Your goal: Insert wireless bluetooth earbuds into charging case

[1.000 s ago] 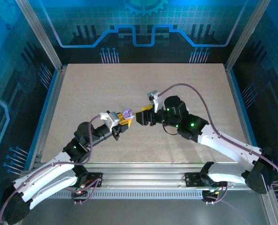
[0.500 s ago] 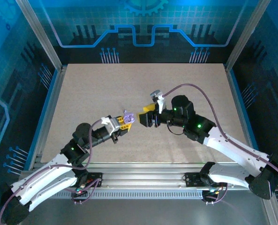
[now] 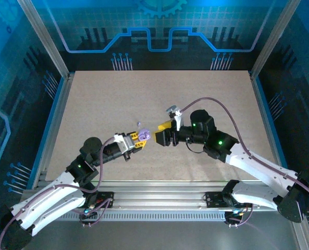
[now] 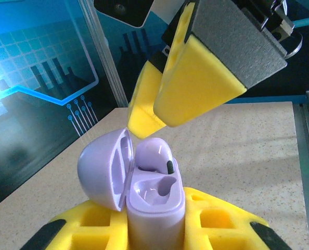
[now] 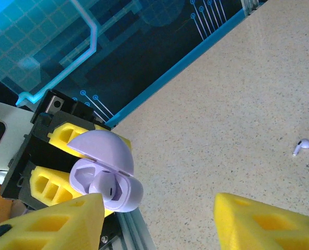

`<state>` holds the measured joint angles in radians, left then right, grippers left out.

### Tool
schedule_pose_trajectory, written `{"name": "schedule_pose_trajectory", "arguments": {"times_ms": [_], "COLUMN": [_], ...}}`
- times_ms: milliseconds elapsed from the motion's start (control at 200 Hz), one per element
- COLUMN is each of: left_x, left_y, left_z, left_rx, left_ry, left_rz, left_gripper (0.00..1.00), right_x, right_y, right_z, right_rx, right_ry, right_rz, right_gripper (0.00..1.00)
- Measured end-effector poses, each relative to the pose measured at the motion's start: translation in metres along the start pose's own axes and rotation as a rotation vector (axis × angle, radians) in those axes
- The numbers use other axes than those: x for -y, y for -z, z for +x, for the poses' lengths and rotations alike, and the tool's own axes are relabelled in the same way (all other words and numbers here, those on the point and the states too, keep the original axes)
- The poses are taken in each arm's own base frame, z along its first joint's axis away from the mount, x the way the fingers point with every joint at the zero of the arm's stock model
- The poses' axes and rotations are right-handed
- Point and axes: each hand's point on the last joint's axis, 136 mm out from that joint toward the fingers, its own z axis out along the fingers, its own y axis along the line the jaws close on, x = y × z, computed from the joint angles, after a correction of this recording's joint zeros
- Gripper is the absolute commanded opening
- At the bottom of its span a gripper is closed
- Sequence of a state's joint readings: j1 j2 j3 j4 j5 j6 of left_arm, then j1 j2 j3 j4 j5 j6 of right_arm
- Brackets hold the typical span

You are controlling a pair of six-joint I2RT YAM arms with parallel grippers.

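Speckled beige table (image 3: 118, 99), both arms reaching toward its middle. Left gripper (image 3: 139, 139): yellow jaws clamped tight on the lower body of the charging case (image 4: 155, 211), holding it off the table just beside the right gripper (image 3: 159, 133). Right gripper: jaws wide apart, nothing between them; its yellow fingers (image 4: 196, 88) hang just beside the case, apart from it. Case: pale lavender, glossy, rounded; upright in the left wrist view, with its domed lid (image 4: 102, 169) hinged open and tipped back to the left. Seated earbud (image 4: 153, 155): lavender, smooth pebble head with a dark oval spot, in the farther well; long axis roughly vertical, head up, stem down in the well. Nearer well shows its hollow. Loose earbud (image 5: 301, 146): pale, tiny, lying on the table well apart from the case, stem pointing down-left in the right wrist view.
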<state>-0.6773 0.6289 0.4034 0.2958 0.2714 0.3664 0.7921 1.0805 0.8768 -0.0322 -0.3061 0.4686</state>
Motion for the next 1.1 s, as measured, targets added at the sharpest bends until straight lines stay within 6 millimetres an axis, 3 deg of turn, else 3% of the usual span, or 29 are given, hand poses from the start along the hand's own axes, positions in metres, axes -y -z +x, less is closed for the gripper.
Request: {"name": "schedule_pose_trajectory", "arguments": {"times_ms": [415, 645, 905, 1101], "left_x": [0.005, 0.005, 0.013, 0.022], "left_y": [0.0, 0.0, 0.001, 0.003], "left_z": [0.005, 0.006, 0.0, -0.018], "left_rx": [-0.019, -0.021, 0.004, 0.052], "left_ry": [0.007, 0.007, 0.017, 0.076], "left_rz": [0.023, 0.027, 0.077, 0.145], "left_gripper": [0.18, 0.18, 0.18, 0.18], "right_x": [0.004, 0.004, 0.006, -0.003], "right_y": [-0.015, -0.014, 0.025, 0.05], "right_z": [0.014, 0.012, 0.017, 0.015], "right_rx": [-0.051, -0.045, 0.04, 0.121], "right_ry": [-0.013, 0.0, 0.025, 0.101], "right_rz": [-0.001, 0.008, 0.027, 0.002], "right_gripper": [0.56, 0.58, 0.61, 0.6]}}
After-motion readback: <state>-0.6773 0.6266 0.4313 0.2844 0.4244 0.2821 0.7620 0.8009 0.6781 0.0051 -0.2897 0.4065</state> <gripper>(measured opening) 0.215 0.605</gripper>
